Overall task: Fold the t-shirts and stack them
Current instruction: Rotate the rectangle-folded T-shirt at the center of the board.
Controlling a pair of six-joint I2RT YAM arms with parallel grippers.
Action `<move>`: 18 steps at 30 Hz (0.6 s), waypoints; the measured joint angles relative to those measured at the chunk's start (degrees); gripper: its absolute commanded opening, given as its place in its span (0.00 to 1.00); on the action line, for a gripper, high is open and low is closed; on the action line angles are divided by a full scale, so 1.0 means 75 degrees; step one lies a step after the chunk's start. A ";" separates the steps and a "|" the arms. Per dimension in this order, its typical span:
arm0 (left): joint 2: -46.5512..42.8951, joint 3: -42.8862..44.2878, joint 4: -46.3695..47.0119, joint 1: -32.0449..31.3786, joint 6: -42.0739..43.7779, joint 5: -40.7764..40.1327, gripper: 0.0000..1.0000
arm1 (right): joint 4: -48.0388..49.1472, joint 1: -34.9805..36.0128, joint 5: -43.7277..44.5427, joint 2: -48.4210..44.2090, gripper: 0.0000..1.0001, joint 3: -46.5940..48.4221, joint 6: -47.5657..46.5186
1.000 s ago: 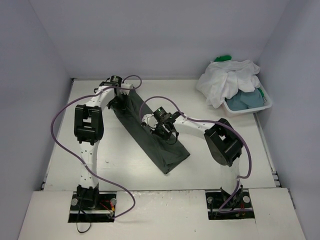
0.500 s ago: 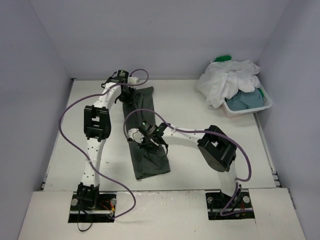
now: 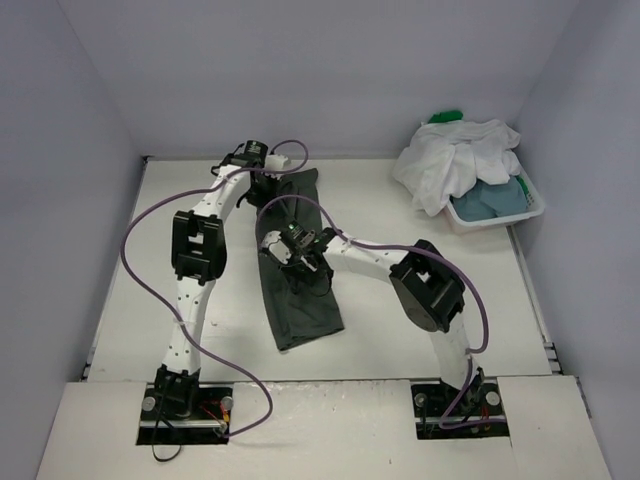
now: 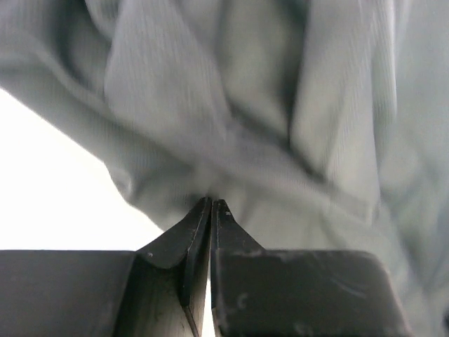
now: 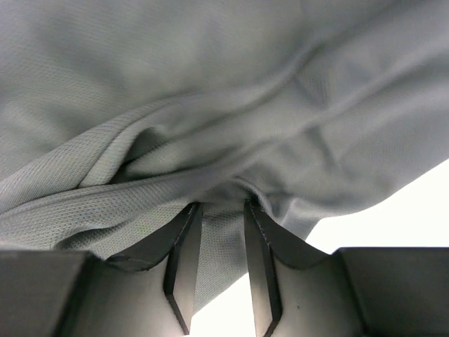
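Our left gripper (image 3: 265, 178) pinches shut on the far end of the dark grey t-shirt (image 3: 303, 305), anchoring it flat on the table (image 3: 420, 300). Our right gripper (image 5: 221, 207) sits at mid-shirt with its jaws narrowly parted, likely releasing. A second ago the shirt lay diagonally; now it runs nearly straight.

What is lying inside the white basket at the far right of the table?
The basket holds a heaped white t-shirt spilling over its rim, a blue-grey t-shirt beneath it and a green t-shirt peeking out behind. Anything lower is covered.
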 measured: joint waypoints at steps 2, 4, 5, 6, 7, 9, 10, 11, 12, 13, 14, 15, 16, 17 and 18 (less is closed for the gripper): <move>-0.0245 -0.0187 -0.0117 0.0058 0.0003 -0.0047 0.00 | -0.0160 -0.0283 0.0064 -0.0152 0.29 -0.0172 0.0026; -0.0565 -0.0277 -0.0236 0.0134 0.0035 -0.0143 0.00 | -0.0341 -0.0434 0.0131 -0.0297 0.29 -0.0309 0.0032; -0.0746 -0.0297 -0.0289 0.0187 0.0070 -0.0210 0.00 | -0.0440 -0.0533 0.0172 -0.0402 0.29 -0.0402 0.0032; -0.0950 -0.0297 -0.0338 0.0248 0.0093 -0.0300 0.00 | -0.0568 -0.0627 0.0207 -0.0548 0.29 -0.0495 0.0038; -0.1119 -0.0297 -0.0364 0.0309 0.0114 -0.0353 0.00 | -0.0656 -0.0664 0.0239 -0.0656 0.29 -0.0548 0.0050; -0.1553 -0.0297 -0.0440 0.0475 0.0146 -0.0478 0.00 | -0.0825 -0.0679 0.0251 -0.0956 0.30 -0.0653 0.0061; -0.1749 -0.0297 -0.0484 0.0557 0.0152 -0.0519 0.00 | -0.0854 -0.0647 0.0254 -0.1107 0.30 -0.0705 0.0061; -0.1941 -0.0294 -0.0542 0.0650 0.0154 -0.0554 0.00 | -0.0877 -0.0609 0.0254 -0.1259 0.31 -0.0761 0.0064; -0.2113 -0.0294 -0.0603 0.0723 0.0160 -0.0574 0.00 | -0.0909 -0.0562 0.0256 -0.1405 0.31 -0.0810 0.0067; -0.2288 -0.0297 -0.0670 0.0796 0.0163 -0.0595 0.00 | -0.0924 -0.0516 0.0259 -0.1545 0.31 -0.0871 0.0070; -0.2428 -0.0306 -0.0734 0.0863 0.0166 -0.0618 0.00 | -0.0965 -0.0478 0.0259 -0.1664 0.31 -0.0921 0.0073; -0.2594 -0.0356 -0.0796 0.0924 0.0169 -0.0627 0.00 | -0.0985 -0.0443 0.0256 -0.1775 0.31 -0.0982 0.0070; -0.2780 -0.0469 -0.0836 0.0962 0.0175 -0.0612 0.00 | -0.0985 -0.0408 0.0254 -0.1894 0.32 -0.1078 0.0050; -0.2990 -0.0638 -0.0912 0.0979 0.0184 -0.0571 0.00 | -0.0997 -0.0370 0.0251 -0.2020 0.32 -0.1201 0.0012; -0.3261 -0.0895 -0.1000 0.0979 0.0224 -0.0487 0.00 | -0.0991 -0.0335 0.0216 -0.2151 0.33 -0.1346 -0.0044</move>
